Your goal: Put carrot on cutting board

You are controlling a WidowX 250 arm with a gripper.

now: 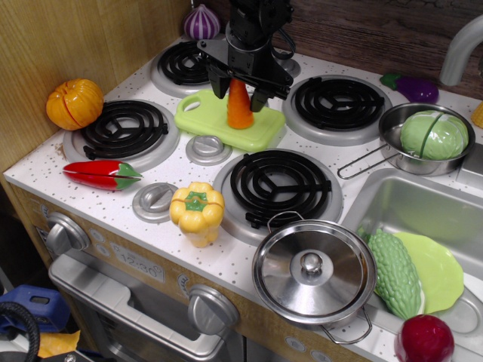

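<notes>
The orange cone-shaped carrot (240, 107) stands upright, tip up, on the lime-green cutting board (202, 113) in the middle of the toy stove top. My black gripper (240, 90) hangs tilted over it. Its two fingers (219, 81) stand a little apart from the carrot's upper half on either side, so the gripper looks open. The carrot's wide base rests on the board. The board's handle hole points left.
Four black burners surround the board. A pumpkin (74, 103), a red chili (102, 174) and a yellow pepper (197, 212) lie to the left and front. A lidded pot (313, 272), a pan with a cabbage (432, 135) and the sink (392, 197) are on the right.
</notes>
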